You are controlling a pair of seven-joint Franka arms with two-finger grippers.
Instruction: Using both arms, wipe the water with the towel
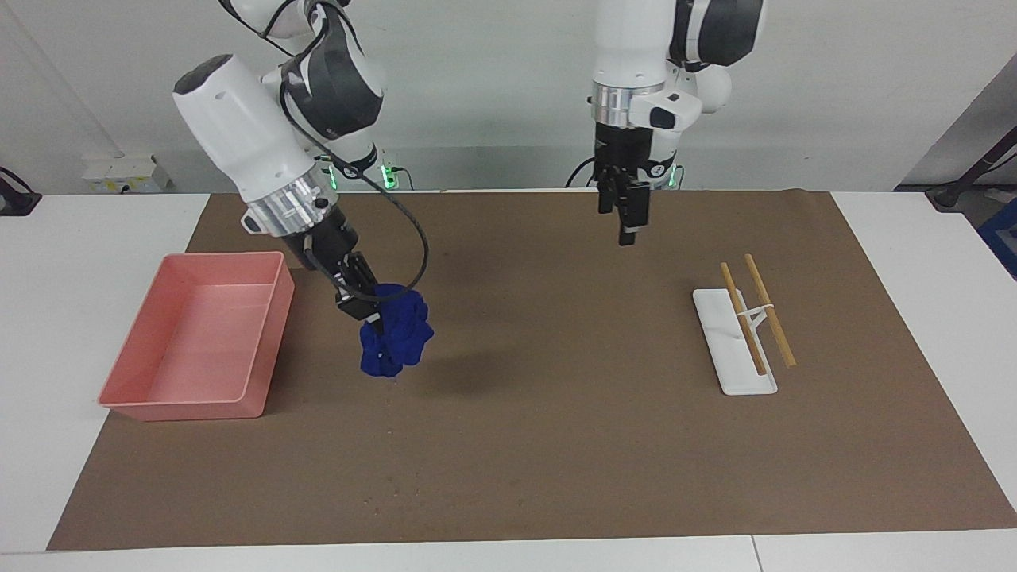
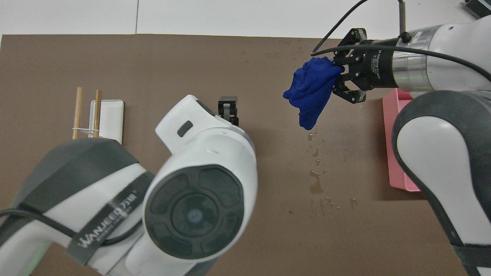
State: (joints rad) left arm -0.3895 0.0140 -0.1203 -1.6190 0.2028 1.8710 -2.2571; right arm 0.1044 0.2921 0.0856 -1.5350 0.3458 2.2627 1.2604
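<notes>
The towel (image 1: 393, 340) is a deep-blue wrinkly bundle hanging from my right gripper (image 1: 372, 311), which is shut on its top. It hangs above the brown mat, beside the pink tray (image 1: 179, 411). In the overhead view the towel (image 2: 311, 92) hangs from the right gripper (image 2: 338, 78) just past a patch of water drops (image 2: 316, 186) on the mat. My left gripper (image 1: 628, 229) hangs empty over the mat near the robots' edge, apart from the towel. It also shows in the overhead view (image 2: 228, 111).
A white rack with two wooden rods (image 1: 743, 334) lies toward the left arm's end of the mat. The brown mat (image 1: 556, 445) covers most of the white table. The left arm's bulk hides much of the overhead view's lower part.
</notes>
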